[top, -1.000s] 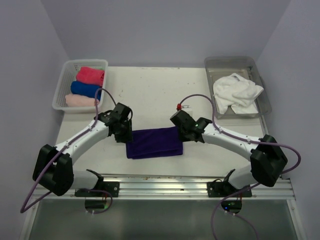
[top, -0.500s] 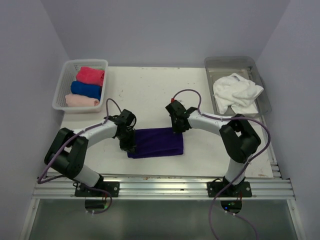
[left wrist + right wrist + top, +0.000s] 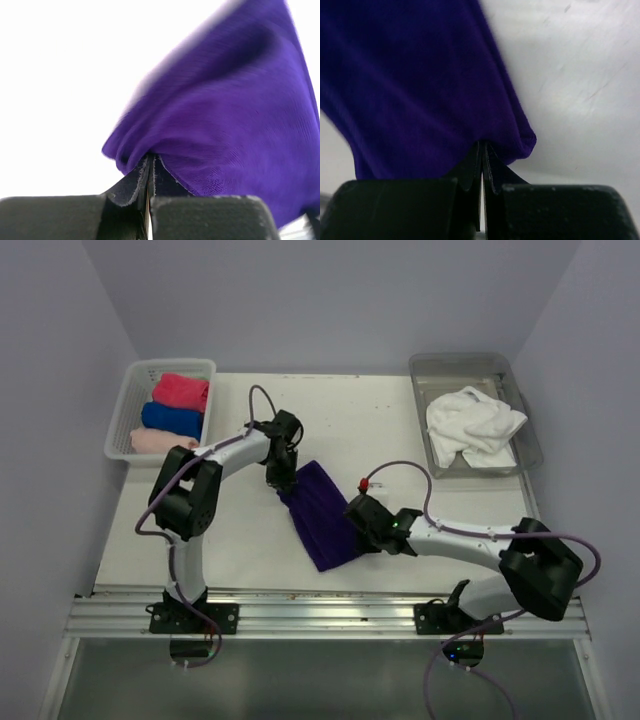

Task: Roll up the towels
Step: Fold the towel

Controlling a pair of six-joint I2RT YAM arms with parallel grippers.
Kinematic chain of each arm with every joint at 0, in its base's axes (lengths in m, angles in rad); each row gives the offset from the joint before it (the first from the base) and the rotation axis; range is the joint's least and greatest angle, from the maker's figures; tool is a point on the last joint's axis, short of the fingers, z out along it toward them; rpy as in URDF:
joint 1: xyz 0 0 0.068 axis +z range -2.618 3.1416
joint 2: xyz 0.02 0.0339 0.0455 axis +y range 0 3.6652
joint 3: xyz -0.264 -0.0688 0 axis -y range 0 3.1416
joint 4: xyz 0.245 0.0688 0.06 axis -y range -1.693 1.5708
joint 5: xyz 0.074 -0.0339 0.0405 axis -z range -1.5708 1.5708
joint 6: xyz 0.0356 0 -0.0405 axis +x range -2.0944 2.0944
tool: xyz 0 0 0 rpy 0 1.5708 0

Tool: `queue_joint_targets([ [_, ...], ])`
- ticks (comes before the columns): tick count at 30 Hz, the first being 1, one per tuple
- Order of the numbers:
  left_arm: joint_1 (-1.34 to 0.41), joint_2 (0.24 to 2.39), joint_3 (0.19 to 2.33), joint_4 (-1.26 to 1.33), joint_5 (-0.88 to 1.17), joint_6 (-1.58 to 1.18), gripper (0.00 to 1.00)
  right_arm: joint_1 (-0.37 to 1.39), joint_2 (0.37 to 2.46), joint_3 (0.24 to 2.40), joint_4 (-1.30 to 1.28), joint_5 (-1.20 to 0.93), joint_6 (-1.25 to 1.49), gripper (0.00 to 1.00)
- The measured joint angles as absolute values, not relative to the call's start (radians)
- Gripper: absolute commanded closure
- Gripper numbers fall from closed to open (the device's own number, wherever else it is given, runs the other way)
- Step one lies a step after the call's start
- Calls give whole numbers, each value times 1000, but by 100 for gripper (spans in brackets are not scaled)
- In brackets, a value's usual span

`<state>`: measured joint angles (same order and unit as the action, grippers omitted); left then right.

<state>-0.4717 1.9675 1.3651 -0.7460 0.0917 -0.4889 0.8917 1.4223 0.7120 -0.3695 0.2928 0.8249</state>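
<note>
A purple towel [image 3: 322, 513] lies stretched diagonally across the middle of the table. My left gripper [image 3: 284, 475] is shut on its far left end; in the left wrist view [image 3: 149, 159] the cloth [image 3: 225, 125] bunches between the closed fingers. My right gripper [image 3: 358, 536] is shut on its near right end; in the right wrist view [image 3: 482, 150] the towel [image 3: 410, 90] is pinched at its corner. White towels [image 3: 472, 425] lie crumpled in a clear tray [image 3: 520, 405] at the back right.
A white basket [image 3: 125, 420] at the back left holds three rolled towels: red [image 3: 181, 390], blue [image 3: 172, 419] and pink [image 3: 160, 441]. A metal rail [image 3: 320, 615] runs along the near table edge.
The towel has turned from lying sideways to a diagonal. My left gripper carried its end toward the back; my right gripper drew its end toward the near edge.
</note>
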Motion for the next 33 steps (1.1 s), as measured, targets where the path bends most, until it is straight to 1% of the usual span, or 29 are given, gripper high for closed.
queue_joint_targets([
  [2,-472,2001,1435,-747,49,-463,99,969,1363,685,-390,266,885,100],
  [4,-472,2012,1486,-755,11,-440,96,1002,1329,685,-399,247,920,99],
  [7,-472,2002,1542,-771,-17,-422,95,1007,1323,755,-459,262,927,94],
  [9,-473,1971,1552,-771,-28,-422,95,1005,1329,827,-496,301,907,93],
  [13,-474,1855,1491,-765,-9,-427,98,970,1382,941,-500,335,838,93],
  [14,-474,1822,1459,-754,-1,-428,100,954,1402,954,-496,336,820,93],
  [18,-474,1761,1337,-733,20,-439,100,881,1507,957,-485,319,756,94],
  [21,-474,1792,1265,-710,38,-453,100,846,1575,956,-484,316,722,94],
  [25,-474,1869,1226,-684,53,-461,100,844,1588,923,-463,291,712,95],
  [29,-474,1908,1256,-669,71,-464,100,852,1587,856,-415,252,723,96],
  [33,-474,1966,1335,-672,93,-463,100,885,1563,822,-381,245,759,96],
])
